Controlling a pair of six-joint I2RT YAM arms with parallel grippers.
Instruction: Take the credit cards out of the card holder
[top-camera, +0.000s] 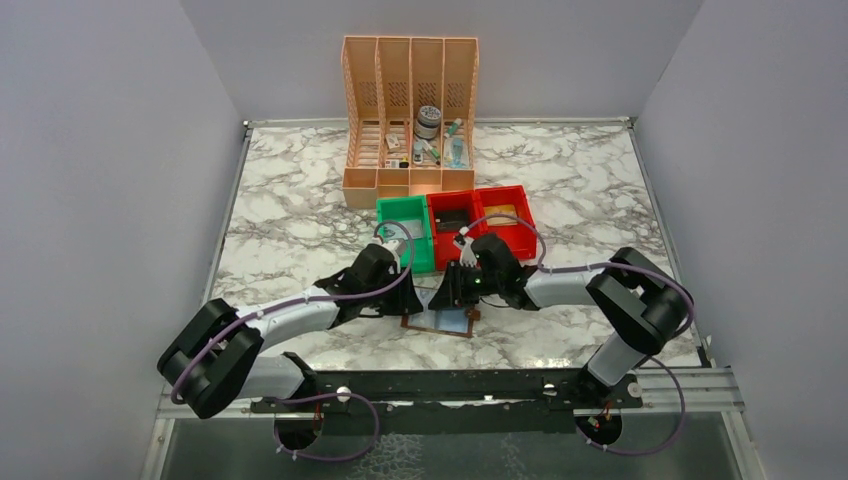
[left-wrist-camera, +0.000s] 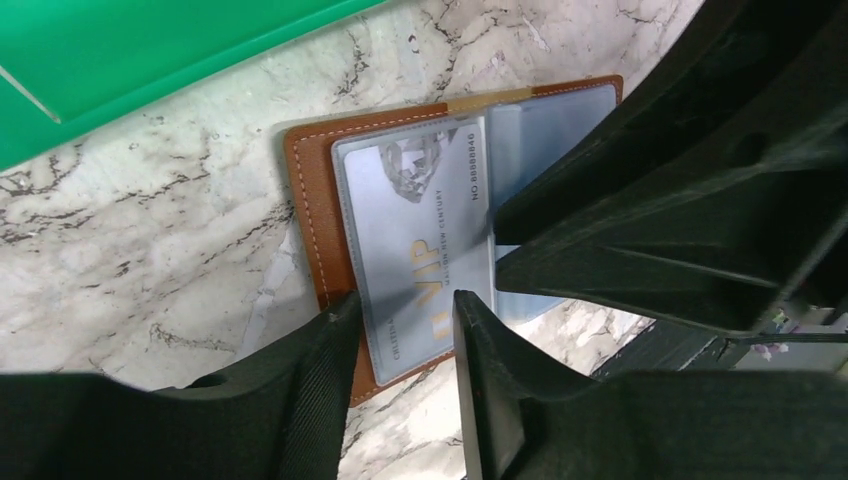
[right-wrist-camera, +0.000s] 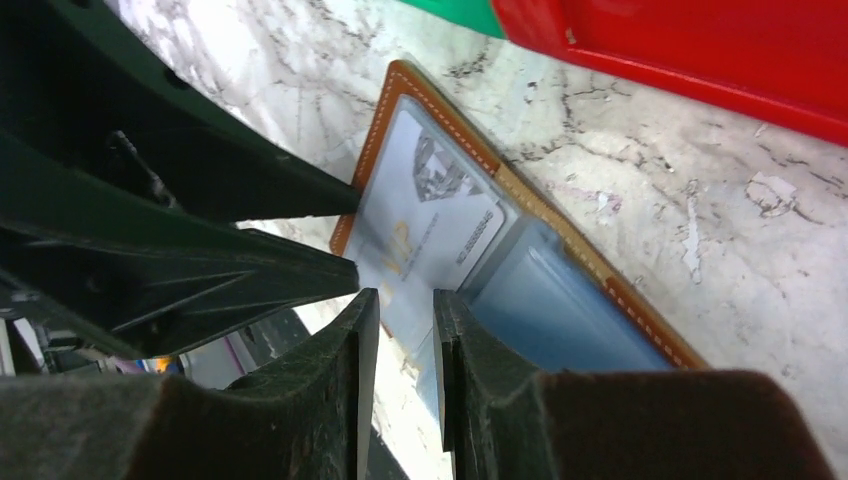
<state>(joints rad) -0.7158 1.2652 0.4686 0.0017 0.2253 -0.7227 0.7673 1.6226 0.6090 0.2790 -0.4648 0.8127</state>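
The brown card holder (top-camera: 437, 322) lies open on the marble between both grippers. In the left wrist view the holder (left-wrist-camera: 312, 190) shows a grey VIP credit card (left-wrist-camera: 415, 230) under a clear sleeve, with empty pale blue plastic sleeves on its other half. My left gripper (left-wrist-camera: 405, 325) is open, its fingers either side of the grey card's near end. My right gripper (right-wrist-camera: 400, 325) is open by a narrow gap over the inner edge of the grey card (right-wrist-camera: 425, 220), at the holder's (right-wrist-camera: 560, 235) fold. The two grippers' fingertips nearly meet.
A green bin (top-camera: 405, 232) and two red bins (top-camera: 480, 218) stand just behind the holder. The peach file organiser (top-camera: 410, 110) with small items stands further back. The green bin's wall (left-wrist-camera: 150, 60) and a red bin's wall (right-wrist-camera: 690, 50) lie close to the fingers.
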